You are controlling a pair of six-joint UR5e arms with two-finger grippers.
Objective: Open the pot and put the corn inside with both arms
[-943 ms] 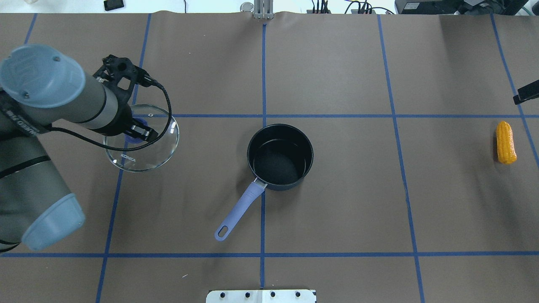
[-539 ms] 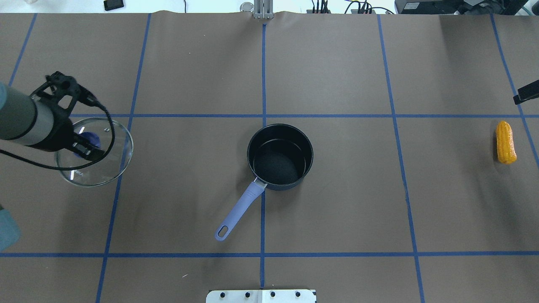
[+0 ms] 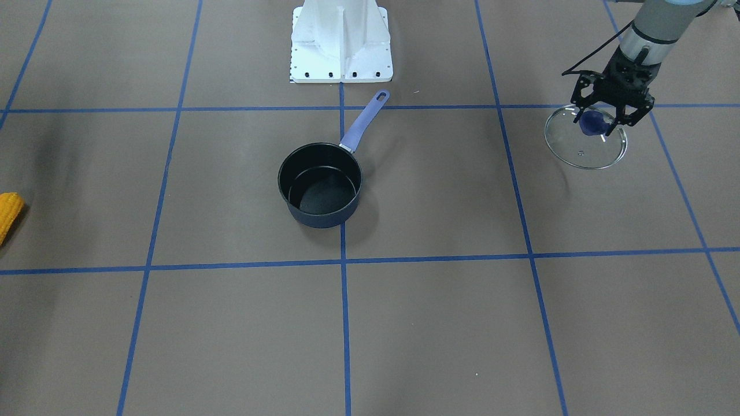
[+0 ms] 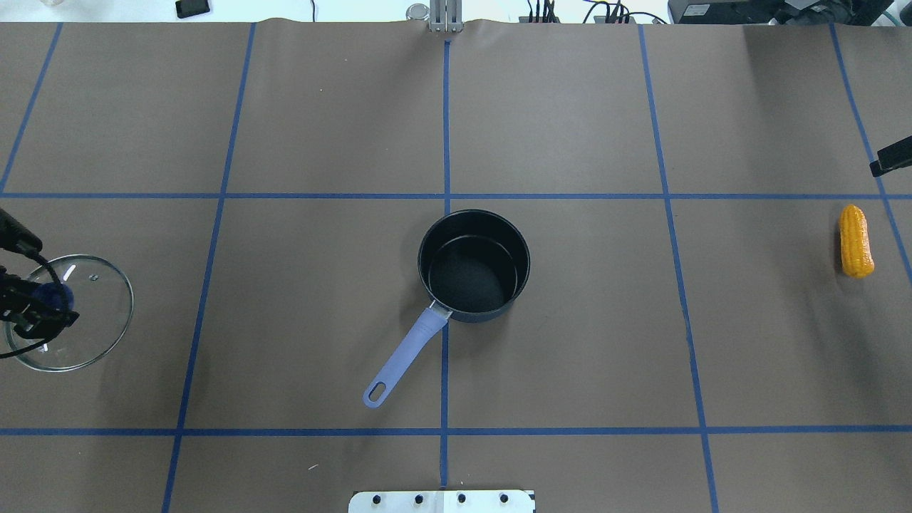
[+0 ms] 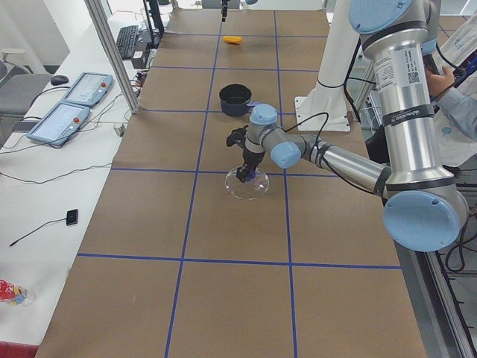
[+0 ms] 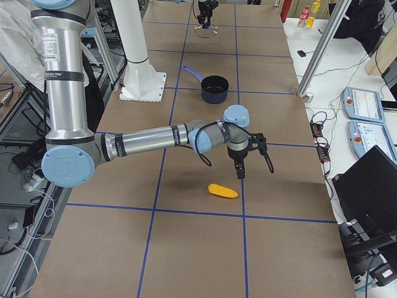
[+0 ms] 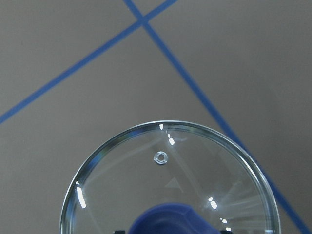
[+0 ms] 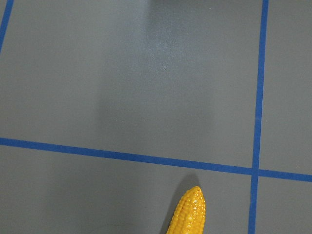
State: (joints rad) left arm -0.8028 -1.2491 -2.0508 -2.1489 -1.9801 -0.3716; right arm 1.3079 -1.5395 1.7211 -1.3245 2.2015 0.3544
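Leftward across the overhead view since earlier, the left hand is carrying the glass lid, clamped on its blue knob at the left edge. The open pot is sitting at bench centre, the corn at far right. In the right side view, the right hand is hovering near the corn; its state I cannot tell.
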